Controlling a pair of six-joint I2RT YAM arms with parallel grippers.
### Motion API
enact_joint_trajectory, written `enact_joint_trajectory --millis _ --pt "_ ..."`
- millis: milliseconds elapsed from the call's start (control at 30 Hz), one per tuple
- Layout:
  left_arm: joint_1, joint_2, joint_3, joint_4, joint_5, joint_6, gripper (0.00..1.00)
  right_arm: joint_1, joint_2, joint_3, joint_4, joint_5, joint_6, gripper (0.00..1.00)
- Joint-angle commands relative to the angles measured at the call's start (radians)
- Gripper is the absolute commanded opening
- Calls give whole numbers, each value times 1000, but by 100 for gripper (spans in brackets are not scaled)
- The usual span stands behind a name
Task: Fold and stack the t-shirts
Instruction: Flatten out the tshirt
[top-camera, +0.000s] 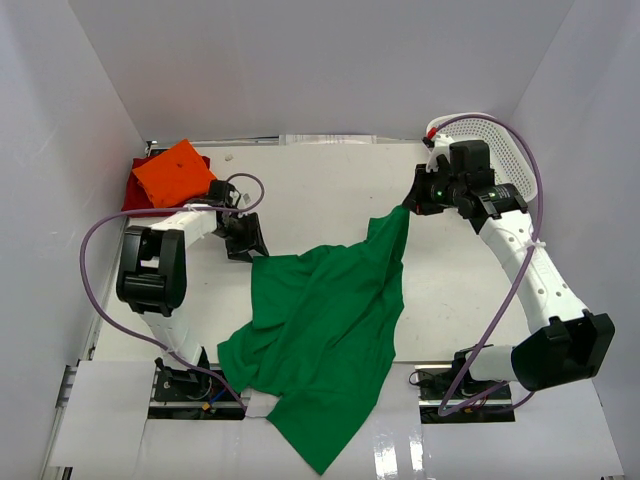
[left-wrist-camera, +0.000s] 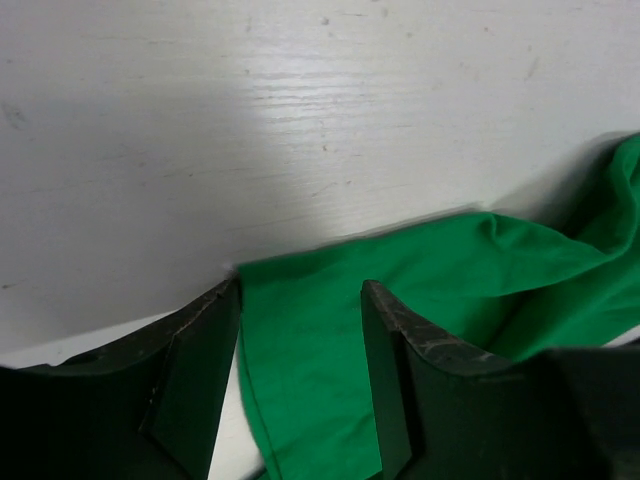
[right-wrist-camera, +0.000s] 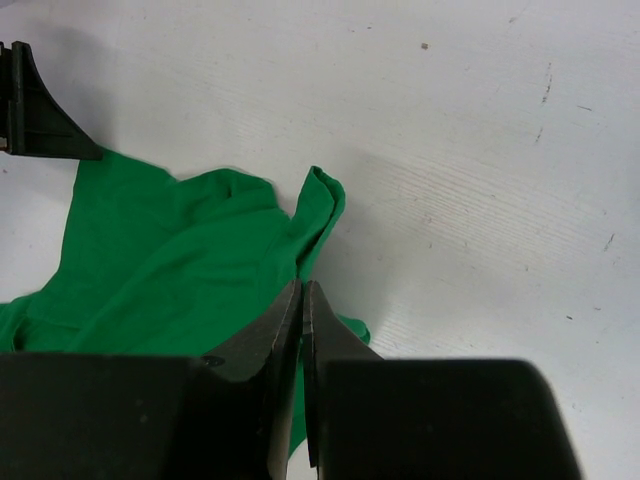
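Observation:
The bright green t-shirt lies crumpled and spread across the middle of the table, its lower end over the near edge. My right gripper is shut on its far right corner, pulling that corner up and taut; in the right wrist view the jaws are closed with green cloth beneath them. My left gripper is open over the shirt's far left corner, which lies between the fingers. The orange t-shirt sits folded on the dark red t-shirt at the far left.
A white mesh basket stands at the far right corner behind the right arm. White walls enclose the table on three sides. The left gripper's finger shows in the right wrist view.

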Motion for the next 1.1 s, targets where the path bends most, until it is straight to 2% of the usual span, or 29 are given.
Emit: enact_joint_trajectory --millis 0,100,233,300,367,433,467,500,567,700,800,833,900,933,1033,1067 --pt "-17 72 -28 -2 23 27 62 -10 -31 -2 39 -9 -17 8" --pt "-29 83 -39 -17 -19 27 62 -13 -33 1 39 -13 -15 8" --pt "-31 90 -62 -16 -26 19 50 -13 -34 4 39 -19 -17 8" --pt "-37 107 -62 -25 -45 22 47 -13 -34 4 39 -21 -17 8" --pt "-37 110 -69 -33 -49 21 39 -14 -33 4 39 -16 -17 8" --pt "-37 107 -71 -31 -40 21 27 -14 -30 3 39 -10 -17 8" --pt "-37 107 -71 -29 -43 21 7 -14 -22 4 39 -1 -17 8" --pt "-37 107 -54 -31 -46 19 0 -14 -14 7 39 2 -17 8" --pt "-37 116 -20 -36 -45 12 0 -16 19 26 46 0 -17 8" --pt "-37 153 163 -59 -19 -36 0 -45 122 113 40 -9 0 8" --pt "-35 230 425 -112 -52 -76 0 -74 240 263 11 -35 5 8" --pt "-34 256 598 -158 -72 -83 0 -77 272 312 0 -41 2 8" --pt "-16 329 764 -189 -66 -117 0 -90 378 490 -57 -44 -5 8" --pt "-8 351 925 -206 -63 -134 0 -94 413 556 -77 -56 -9 8" --pt "26 464 1172 -239 -27 -195 0 -119 579 803 -118 -117 3 8" --pt "52 495 1327 -241 22 -215 0 -139 608 863 -119 -172 12 8"
